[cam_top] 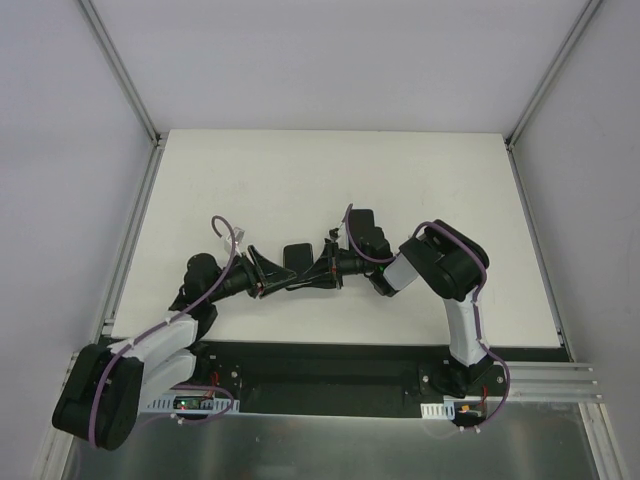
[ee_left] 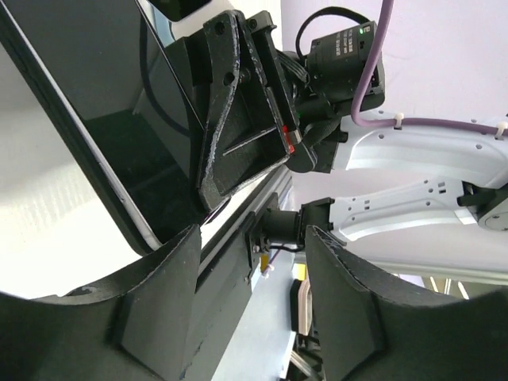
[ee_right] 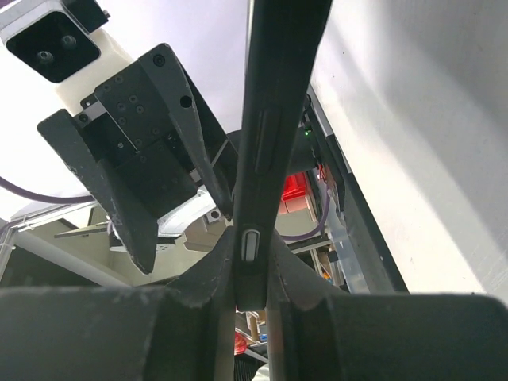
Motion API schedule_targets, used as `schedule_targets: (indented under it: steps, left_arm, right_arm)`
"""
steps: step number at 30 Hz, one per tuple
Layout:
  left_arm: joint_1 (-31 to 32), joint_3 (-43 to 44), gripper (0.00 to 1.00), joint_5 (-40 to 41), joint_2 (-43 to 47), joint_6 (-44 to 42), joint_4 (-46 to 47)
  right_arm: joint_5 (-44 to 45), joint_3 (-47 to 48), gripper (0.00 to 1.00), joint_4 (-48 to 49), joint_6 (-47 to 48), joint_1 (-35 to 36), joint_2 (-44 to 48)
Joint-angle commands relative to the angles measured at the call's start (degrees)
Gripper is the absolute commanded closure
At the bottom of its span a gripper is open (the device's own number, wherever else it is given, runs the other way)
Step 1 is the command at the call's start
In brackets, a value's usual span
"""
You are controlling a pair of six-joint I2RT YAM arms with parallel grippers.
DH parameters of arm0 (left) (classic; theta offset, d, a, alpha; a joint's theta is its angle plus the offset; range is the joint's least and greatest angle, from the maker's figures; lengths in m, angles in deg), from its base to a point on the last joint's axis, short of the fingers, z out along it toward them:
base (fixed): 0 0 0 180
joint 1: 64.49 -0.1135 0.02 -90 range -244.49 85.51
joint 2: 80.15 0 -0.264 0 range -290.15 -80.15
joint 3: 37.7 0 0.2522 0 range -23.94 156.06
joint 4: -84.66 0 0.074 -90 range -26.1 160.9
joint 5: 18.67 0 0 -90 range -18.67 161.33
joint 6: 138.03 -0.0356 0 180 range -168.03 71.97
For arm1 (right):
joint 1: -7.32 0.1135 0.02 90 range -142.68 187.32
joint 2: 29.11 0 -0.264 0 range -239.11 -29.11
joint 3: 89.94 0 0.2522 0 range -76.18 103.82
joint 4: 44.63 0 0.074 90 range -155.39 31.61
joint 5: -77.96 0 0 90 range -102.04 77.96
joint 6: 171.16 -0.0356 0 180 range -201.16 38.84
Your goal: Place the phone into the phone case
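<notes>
Squarely between the fingers of the right gripper (ee_right: 250,258) sits the phone (ee_right: 274,103). It is a thin dark slab seen edge-on and clamped on both flat faces, with a small side button just above the fingertips. Whether the phone case is already around it cannot be told.

The left gripper (ee_left: 252,238) faces the right one from close by, its jaws parted with nothing between them. From the left wrist, the phone's glossy black face lies just beyond that gripper's fingertips and off to one side, apart from them.

The two grippers meet over the near middle of the white bench (cam_top: 300,170), with the phone between them. Beyond the grippers, the bench runs back to pale grey walls (cam_top: 330,60). Slanting aluminium posts (cam_top: 120,75) rise from its far corners.
</notes>
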Motion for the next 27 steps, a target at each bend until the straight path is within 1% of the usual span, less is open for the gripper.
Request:
schedule_targets:
  steps: [1, 2, 4, 7, 10, 11, 13, 16, 20, 21, 22, 23, 24, 25, 26, 27]
  left_arm:
    - [0.26, 3.01, 0.43, 4.43, 7.51, -7.55, -18.46]
    - [0.26, 3.71, 0.40, 5.57, 8.14, -8.16, -20.68]
    - [0.17, 3.89, 0.38, 5.85, 8.67, -9.22, -22.63]
    - [0.17, 3.89, 0.36, 5.15, 6.31, -9.05, -22.02]
    - [0.17, 3.19, 0.36, 3.83, 3.24, -8.61, -19.65]
    - [0.17, 2.84, 0.36, 3.65, 2.70, -8.17, -17.73]
    - [0.17, 2.40, 0.36, 3.65, 2.00, -8.17, -16.75]
    - [0.17, 2.22, 0.36, 3.39, 1.99, -8.61, -16.57]
    - [0.17, 1.52, 0.34, 3.47, 3.04, -9.31, -16.92]
    - [0.17, 1.52, 0.32, 3.56, 3.74, -9.66, -18.66]
    - [0.17, 1.95, 0.30, 4.26, 4.10, -10.10, -20.59]
    - [0.17, 2.39, 0.30, 4.61, 4.36, -11.32, -22.53]
    - [0.26, 2.83, 0.30, 4.96, 4.97, -12.03, -26.29]
    - [0.17, 3.53, 0.29, 5.58, 5.33, -12.56, -27.37]
    - [0.17, 3.54, 0.29, 6.11, 5.77, -13.17, -28.42]
    - [0.17, 3.71, 0.29, 6.46, 6.81, -13.53, -29.48]
  right_arm:
    - [-0.57, 1.31, 0.93, 15.25, 0.80, 0.15, 1.84]
    - [-0.57, 1.31, 0.93, 15.25, 0.80, 0.24, 1.84]
    - [-0.48, 1.31, 0.93, 15.25, 0.97, 0.24, 2.01]
    - [-0.39, 1.31, 0.93, 15.25, 0.80, 0.33, 2.01]
    - [-0.39, 1.40, 0.94, 15.16, 0.80, 0.42, 2.01]
    - [-0.39, 1.40, 0.93, 15.16, 0.80, 0.33, 2.01]
    - [-0.30, 1.48, 0.94, 15.25, 0.71, 0.42, 1.84]
    - [0.05, 1.48, 0.98, 15.25, 0.62, 0.42, 1.66]
    - [0.31, 1.83, 0.98, 15.25, 0.18, 0.33, 1.66]
    - [0.40, 2.01, 0.98, 15.25, -0.08, 0.42, 1.66]
    - [0.40, 2.36, 0.96, 15.25, -0.26, 0.42, 1.66]
    - [0.49, 2.45, 0.91, 15.25, -0.35, 0.42, 1.58]
    - [0.57, 2.54, 0.84, 15.25, -0.52, 0.42, 1.49]
    - [0.66, 2.63, 0.72, 15.25, -0.52, 0.42, 1.40]
    - [0.66, 2.80, 0.69, 15.25, -0.61, 0.42, 1.31]
    - [0.66, 2.80, 0.70, 15.25, -0.70, 0.42, 0.70]
